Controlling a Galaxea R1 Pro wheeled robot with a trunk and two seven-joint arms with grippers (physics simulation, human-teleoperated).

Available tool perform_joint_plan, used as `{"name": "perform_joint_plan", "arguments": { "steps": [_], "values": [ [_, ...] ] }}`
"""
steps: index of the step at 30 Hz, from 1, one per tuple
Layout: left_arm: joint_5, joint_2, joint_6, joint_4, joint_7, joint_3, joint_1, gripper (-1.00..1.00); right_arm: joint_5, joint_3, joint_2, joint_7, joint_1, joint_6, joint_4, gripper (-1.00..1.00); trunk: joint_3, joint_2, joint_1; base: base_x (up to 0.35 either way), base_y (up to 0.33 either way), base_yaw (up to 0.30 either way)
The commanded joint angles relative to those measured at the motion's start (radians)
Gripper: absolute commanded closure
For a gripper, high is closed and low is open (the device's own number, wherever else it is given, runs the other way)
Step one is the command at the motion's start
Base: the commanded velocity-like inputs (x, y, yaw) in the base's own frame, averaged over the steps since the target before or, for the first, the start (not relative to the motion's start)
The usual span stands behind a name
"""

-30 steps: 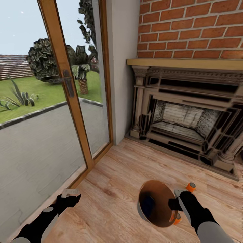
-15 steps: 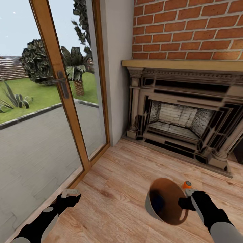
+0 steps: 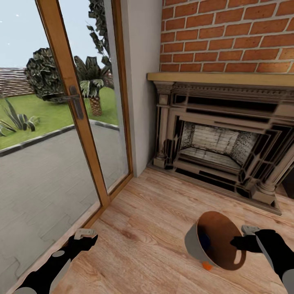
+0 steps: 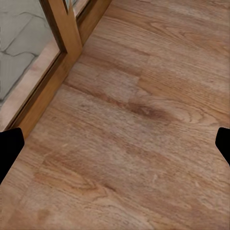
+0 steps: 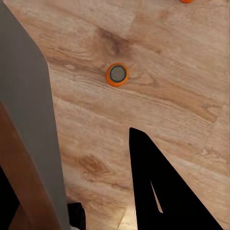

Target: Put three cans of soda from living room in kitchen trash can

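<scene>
Living room, fireplace side. Right gripper [image 3: 250, 241] clamped on bin [image 3: 214, 246] rim at 4 o'clock, bin tilted, mouth facing camera; it has drifted right over last second, covering can seen earlier beside gripper. One can [image 3: 207, 266] peeks out under bin. Left gripper [image 3: 85, 234] at 7 o'clock, fingers spread, empty. Beyond: glass door [image 3: 61, 102], fireplace [image 3: 222, 139]. Right wrist view adds upright can [image 5: 117, 74] on floor [image 5: 158, 96]. Judgement: collection under way, kitchen trip pending.
</scene>
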Motion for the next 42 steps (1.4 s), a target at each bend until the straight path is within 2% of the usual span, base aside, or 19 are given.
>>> {"name": "perform_joint_plan", "arguments": {
  "steps": [1,8,11,12,15,16,17,20,27,34,42],
  "values": [
    [0.000,0.000,0.000,0.000,0.000,0.000,0.000,-1.00,-0.020,0.001,-0.001,0.006,0.000,0.005,-0.016,1.00,0.000,0.000,0.000,0.000,0.000,0.000],
    [0.001,0.000,-0.001,0.000,-0.001,0.001,0.000,-1.00,-0.019,-0.001,-0.005,0.012,-0.001,0.015,-0.051,1.00,0.000,0.000,0.000,0.000,0.000,0.000],
    [0.001,0.000,-0.001,0.000,-0.001,0.001,0.000,-1.00,-0.019,-0.001,-0.014,0.013,-0.001,0.016,-0.053,1.00,0.000,0.000,0.000,0.000,0.000,0.000],
    [0.001,0.000,-0.001,0.000,-0.001,0.001,0.000,-1.00,-0.019,-0.002,-0.027,0.013,-0.001,0.017,-0.054,1.00,0.000,0.000,0.000,0.000,0.000,0.000],
    [0.001,0.000,-0.001,0.000,-0.001,0.001,0.000,-1.00,-0.019,-0.032,-0.044,0.013,-0.001,0.017,-0.054,1.00,0.000,0.000,0.000,0.000,0.000,0.000],
    [0.001,0.000,-0.001,0.000,-0.001,0.001,0.000,-1.00,-0.017,-0.066,-0.050,0.014,0.000,0.016,-0.054,1.00,0.000,0.000,0.000,0.000,0.000,0.000],
    [0.001,0.000,-0.001,0.000,-0.001,0.001,0.000,-1.00,-0.016,-0.081,-0.054,0.014,0.004,0.016,-0.054,1.00,0.000,0.000,0.000,0.000,0.000,0.000],
    [0.001,0.000,-0.001,0.000,-0.001,0.000,0.000,-1.00,-0.013,-0.097,-0.059,0.015,0.017,0.012,-0.053,1.00,0.000,0.000,0.000,0.000,0.000,0.000],
    [0.001,0.000,-0.001,0.000,0.001,0.000,0.000,-1.00,-0.019,-0.121,-0.092,0.018,0.041,0.007,-0.053,1.00,0.000,0.000,0.000,0.000,-0.034,0.000],
    [-0.001,0.000,0.000,0.000,0.001,-0.002,0.000,-1.00,-0.019,-0.142,-0.095,0.019,0.044,0.006,-0.051,1.00,0.000,0.000,0.000,0.000,-0.263,0.000],
    [0.000,0.000,-0.002,0.000,0.001,-0.001,0.000,-1.00,-0.018,-0.151,-0.095,0.079,0.065,0.005,-0.053,1.00,0.000,0.000,0.000,0.000,-0.285,0.000]
  ]
}}
